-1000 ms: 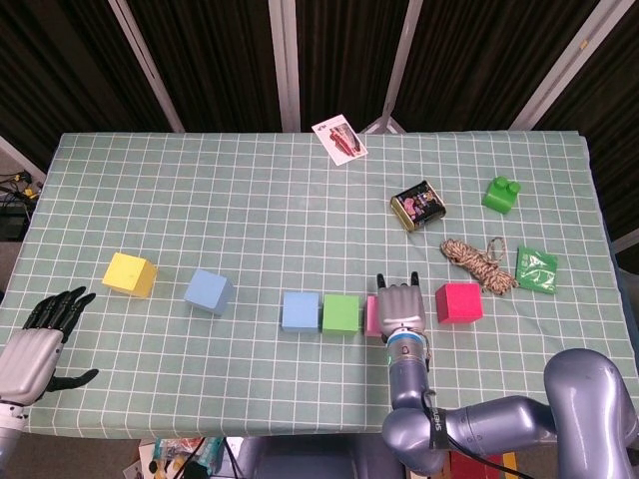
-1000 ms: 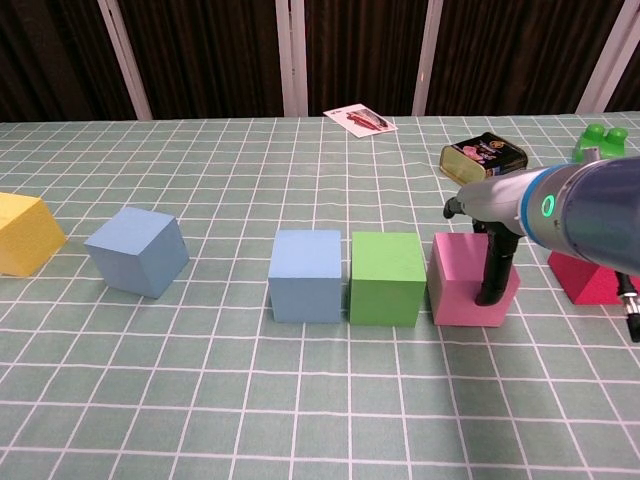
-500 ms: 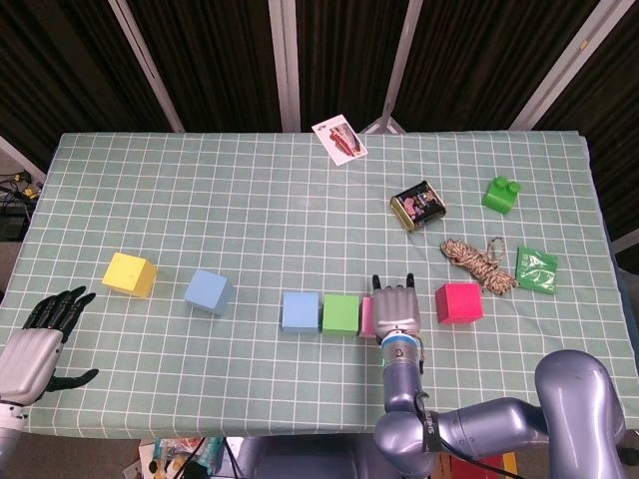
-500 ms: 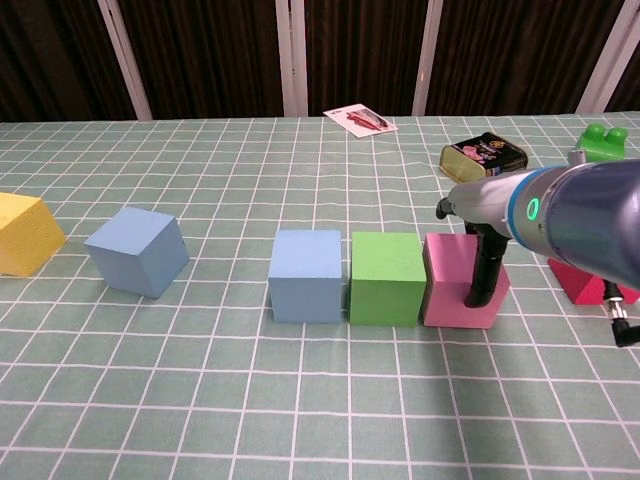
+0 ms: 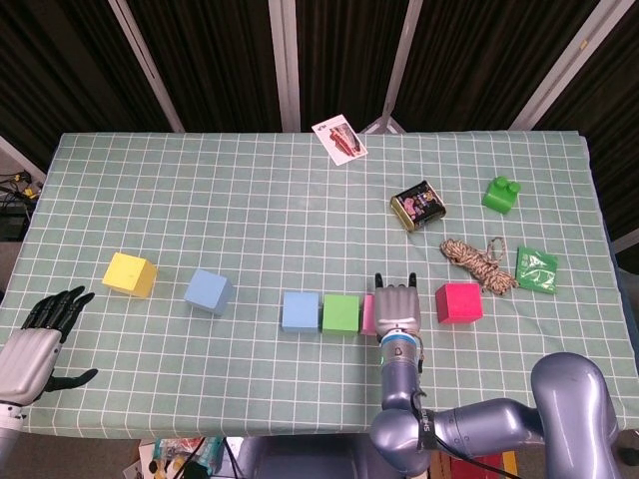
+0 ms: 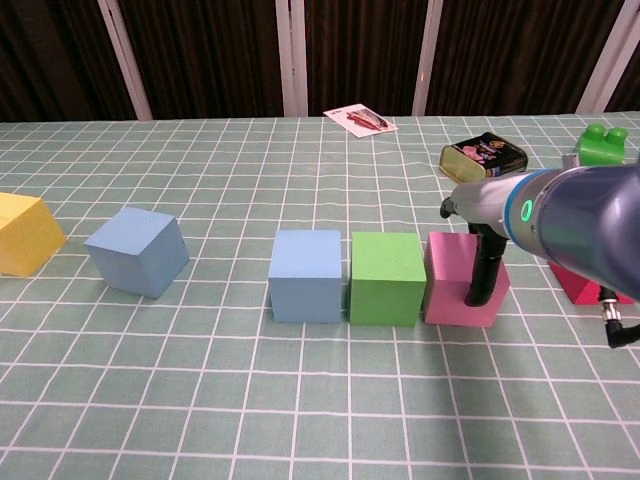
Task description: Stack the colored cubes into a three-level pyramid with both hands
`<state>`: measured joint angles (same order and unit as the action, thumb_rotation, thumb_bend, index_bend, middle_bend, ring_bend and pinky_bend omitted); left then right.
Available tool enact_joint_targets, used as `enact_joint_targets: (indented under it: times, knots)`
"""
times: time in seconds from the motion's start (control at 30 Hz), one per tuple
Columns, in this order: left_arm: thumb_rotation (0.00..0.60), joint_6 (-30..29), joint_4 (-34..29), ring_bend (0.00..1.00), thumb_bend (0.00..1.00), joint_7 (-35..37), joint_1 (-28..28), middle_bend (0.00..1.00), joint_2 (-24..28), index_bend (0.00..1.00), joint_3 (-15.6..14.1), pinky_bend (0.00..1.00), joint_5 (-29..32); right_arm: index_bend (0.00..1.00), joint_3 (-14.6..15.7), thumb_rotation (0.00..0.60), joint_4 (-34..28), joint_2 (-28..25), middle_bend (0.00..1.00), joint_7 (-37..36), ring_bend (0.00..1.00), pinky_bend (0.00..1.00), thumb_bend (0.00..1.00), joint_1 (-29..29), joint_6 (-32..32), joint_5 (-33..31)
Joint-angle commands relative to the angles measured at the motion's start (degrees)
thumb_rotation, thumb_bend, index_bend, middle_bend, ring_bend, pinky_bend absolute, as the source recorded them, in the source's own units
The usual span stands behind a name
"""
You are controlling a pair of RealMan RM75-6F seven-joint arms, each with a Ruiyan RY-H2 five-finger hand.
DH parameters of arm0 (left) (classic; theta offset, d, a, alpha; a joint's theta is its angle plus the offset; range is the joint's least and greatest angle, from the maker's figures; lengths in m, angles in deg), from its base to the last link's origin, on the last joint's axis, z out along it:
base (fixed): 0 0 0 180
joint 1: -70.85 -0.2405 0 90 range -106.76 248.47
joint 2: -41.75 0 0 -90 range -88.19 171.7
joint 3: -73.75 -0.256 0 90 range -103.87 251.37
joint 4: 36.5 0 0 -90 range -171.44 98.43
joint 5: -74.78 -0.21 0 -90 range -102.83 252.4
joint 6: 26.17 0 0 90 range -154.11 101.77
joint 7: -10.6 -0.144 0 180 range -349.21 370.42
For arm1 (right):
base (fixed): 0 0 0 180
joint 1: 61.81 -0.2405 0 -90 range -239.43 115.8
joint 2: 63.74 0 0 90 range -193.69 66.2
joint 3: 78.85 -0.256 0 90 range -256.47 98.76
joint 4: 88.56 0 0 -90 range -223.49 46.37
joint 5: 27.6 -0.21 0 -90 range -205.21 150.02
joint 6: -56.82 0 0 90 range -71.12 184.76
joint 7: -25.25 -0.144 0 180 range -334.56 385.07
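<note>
Left hand point(image 5: 35, 344) open at near left table edge point(image 5: 150, 427), fingers spread, holding nothing. Right hand point(image 5: 397, 308) resting on pink cube point(image 6: 452, 282); grip state indeterminate. Row: blue cube point(image 6: 306, 274), green cube point(image 6: 387, 277), pink cube touching. Red cube point(image 5: 458, 301) apart to the right.

Tablecloth point(image 5: 250, 200) is showing pale green with a white grid. Taking the green cube point(image 6: 387, 277) as landmark: a light blue cube point(image 6: 305, 275) is sitting just left of it, a pink cube point(image 6: 455, 279) touching its right side. Further left a second light blue cube point(image 6: 137, 250), then a yellow cube point(image 5: 130, 274). Well right of it a magenta-red cube point(image 5: 459, 301). Beyond it, a tan-and-brown rope coil point(image 5: 476, 261), a green packet point(image 5: 536, 269), a bright green brick point(image 5: 501, 194), a black-and-gold tin point(image 5: 417, 205), a white card with red print point(image 5: 339, 140). Right hand point(image 5: 397, 309) is reading silver-grey with black fingertips, left hand point(image 5: 38, 344) grey with black fingers.
</note>
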<state>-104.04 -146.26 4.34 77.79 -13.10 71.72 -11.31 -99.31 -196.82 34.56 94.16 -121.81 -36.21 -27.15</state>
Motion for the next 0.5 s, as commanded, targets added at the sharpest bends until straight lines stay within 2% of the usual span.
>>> enact_joint_targets:
  times: [0.03, 0.5]
  knots:
    - [0.6, -0.07, -0.01, 0.0, 0.09, -0.06, -0.01, 0.0, -0.02, 0.0, -0.01, 0.0, -0.09, 0.0, -0.11, 0.6, -0.12, 0.09, 0.59, 0.15, 0.31, 0.0, 0.25, 0.1, -0.04, 0.13]
    - [0.6, -0.12, 0.02, 0.0, 0.09, -0.08, -0.04, 0.0, -0.06, 0.0, 0.0, 0.0, -0.13, 0.0, -0.89, 0.6, -0.5, 0.48, 0.59, 0.81, 0.31, 0.01, 0.25, 0.76, 0.14, 0.06]
